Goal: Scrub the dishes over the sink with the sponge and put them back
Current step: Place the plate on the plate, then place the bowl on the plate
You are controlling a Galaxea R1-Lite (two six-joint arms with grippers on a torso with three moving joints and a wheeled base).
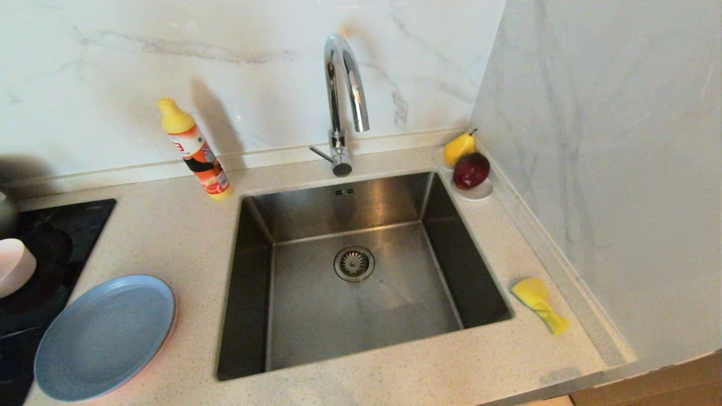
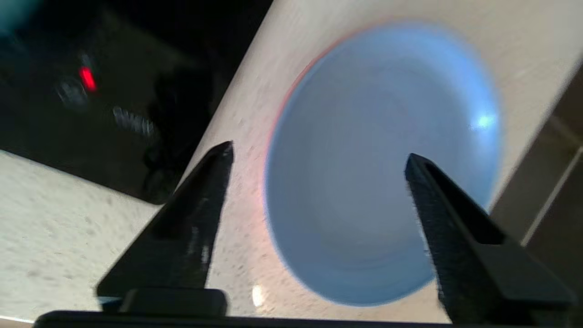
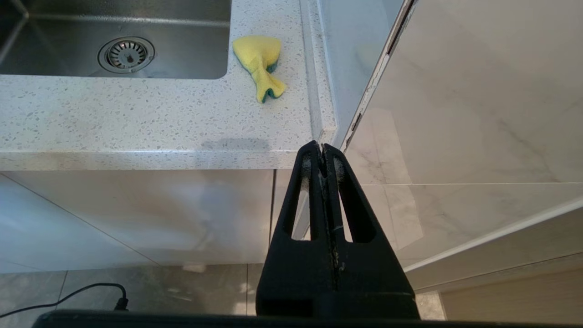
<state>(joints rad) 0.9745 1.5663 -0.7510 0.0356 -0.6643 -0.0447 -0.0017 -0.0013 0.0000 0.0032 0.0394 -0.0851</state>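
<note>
A blue-grey plate (image 1: 104,335) lies on the counter left of the sink (image 1: 395,316), with a thin pink rim of another plate (image 1: 174,324) showing under its edge. A pale pink-white bowl (image 1: 14,265) sits on the black hob. In the left wrist view my left gripper (image 2: 319,152) hovers open above the blue-grey plate (image 2: 382,159), holding nothing, its fingers apart on either side of the plate's near part. The yellow sponge (image 1: 538,304) lies crumpled on the counter right of the sink. My right gripper (image 3: 322,148) is shut and empty, parked just beyond the counter's front edge, short of the sponge (image 3: 259,64).
A tall chrome tap (image 1: 344,96) stands behind the sink. An orange dish-soap bottle (image 1: 194,149) leans at the back left. A white saucer (image 1: 479,193) with a pear and a red apple sits at the back right corner. The marble wall (image 1: 592,169) closes the right side.
</note>
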